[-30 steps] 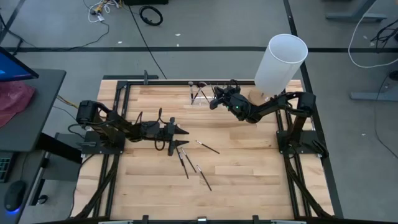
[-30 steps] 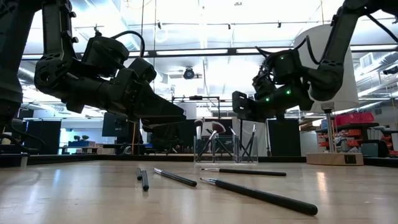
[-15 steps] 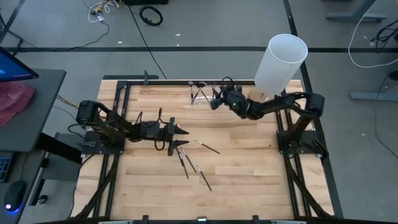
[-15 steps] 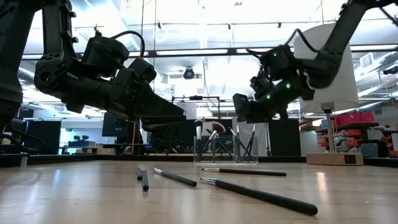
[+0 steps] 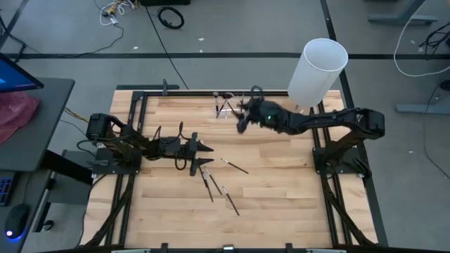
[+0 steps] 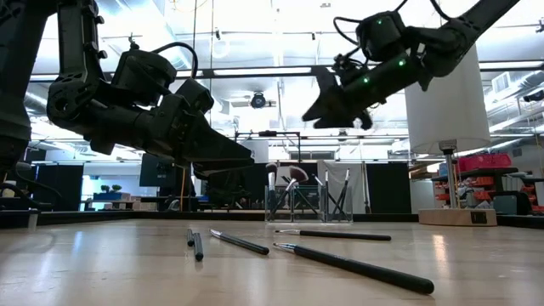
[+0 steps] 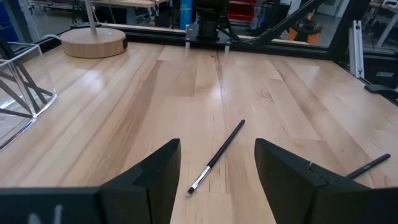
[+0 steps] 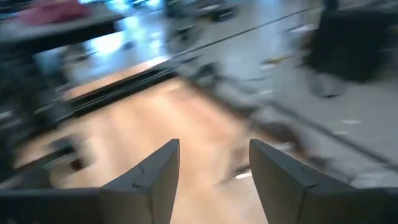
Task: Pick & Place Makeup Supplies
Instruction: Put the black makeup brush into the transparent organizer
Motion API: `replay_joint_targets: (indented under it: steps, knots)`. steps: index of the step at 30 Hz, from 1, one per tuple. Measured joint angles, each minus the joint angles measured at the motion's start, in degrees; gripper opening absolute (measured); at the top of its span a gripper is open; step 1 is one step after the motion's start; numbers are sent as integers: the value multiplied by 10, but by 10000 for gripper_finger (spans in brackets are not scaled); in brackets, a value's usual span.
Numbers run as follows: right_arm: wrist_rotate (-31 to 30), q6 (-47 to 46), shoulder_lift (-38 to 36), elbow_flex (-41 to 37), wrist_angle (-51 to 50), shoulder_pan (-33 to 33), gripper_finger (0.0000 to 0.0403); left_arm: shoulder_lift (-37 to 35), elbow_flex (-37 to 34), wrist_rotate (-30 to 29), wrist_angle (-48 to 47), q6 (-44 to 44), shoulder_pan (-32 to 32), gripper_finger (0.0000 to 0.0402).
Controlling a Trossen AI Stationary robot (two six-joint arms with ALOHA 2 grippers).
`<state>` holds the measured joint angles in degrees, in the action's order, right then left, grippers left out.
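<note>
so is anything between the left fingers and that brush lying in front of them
Nothing visible. In the left wrist view the brush lies on bare table straight ahead of the open left gripper, its tip between the two fingers. The clear holder sits well off to the side.

The left arm reaches from the table's nine o'clock edge toward the centre, held low and nearly level over the wood. The left gripper sits just left of centre, its two dark fingers spread apart with nothing between them. The right arm stretches from the three o'clock side toward nine o'clock, raised well above the surface. The right gripper hangs high near the far edge, jaws parted and empty
</note>
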<state>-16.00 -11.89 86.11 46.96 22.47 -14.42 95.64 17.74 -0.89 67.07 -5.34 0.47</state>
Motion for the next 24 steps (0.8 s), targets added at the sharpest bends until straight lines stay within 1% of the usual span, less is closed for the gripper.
replay_joint_targets:
  steps: [4,9,11,13,19,21,24]
  knots:
    - [56,-18,32,-7,-5,68,185,0,0,-2,0,0,0,208]
    - [64,-12,95,-29,-3,172,175,0,0,-6,0,0,0,208]
    - [49,-18,127,-33,-1,204,171,0,0,-6,0,0,0,208]
    - [11,-46,162,-34,3,229,165,0,0,-6,0,0,0,208]
    - [-79,-87,248,-35,28,259,142,0,0,-6,1,0,0,208]
    - [-93,-88,264,-33,37,261,130,0,0,-6,2,0,0,208]
    - [-94,-87,282,-32,41,260,103,0,0,-6,2,0,0,208]
